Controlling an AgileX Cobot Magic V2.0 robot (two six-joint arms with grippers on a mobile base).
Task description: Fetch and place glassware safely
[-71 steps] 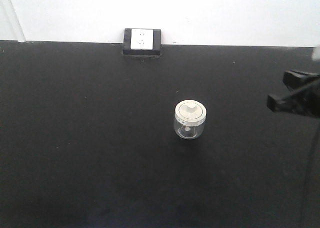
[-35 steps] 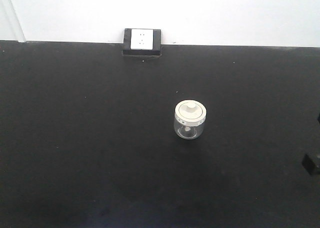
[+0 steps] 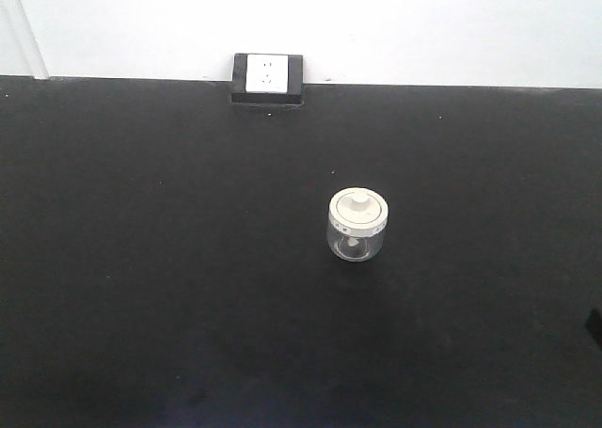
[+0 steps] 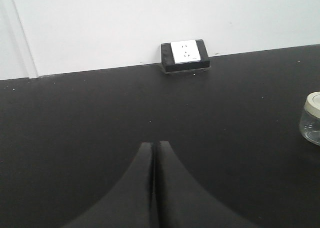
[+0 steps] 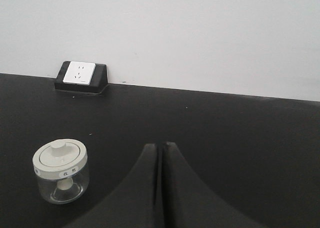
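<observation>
The glassware, a small squat clear jar [image 3: 357,226] with a cream-white knobbed lid, stands upright on the black table [image 3: 150,259], right of centre and untouched. In the right wrist view the jar [image 5: 61,170] sits low on the left, well apart from my right gripper [image 5: 161,145], whose jaws are pressed together on nothing. The left wrist view catches only part of the jar [image 4: 312,118] at the right edge, far from my left gripper [image 4: 154,144], which is also shut and empty. Neither gripper shows clearly in the front view.
A white wall socket in a black housing [image 3: 268,78] sits at the table's back edge against the white wall; the socket [image 4: 186,52] [image 5: 80,75] also shows in both wrist views. A pale door frame [image 3: 19,28] stands at the far left.
My right arm, which stood at the right edge of the front view a second ago, has moved level and mostly out of that view. The jar has not moved.
</observation>
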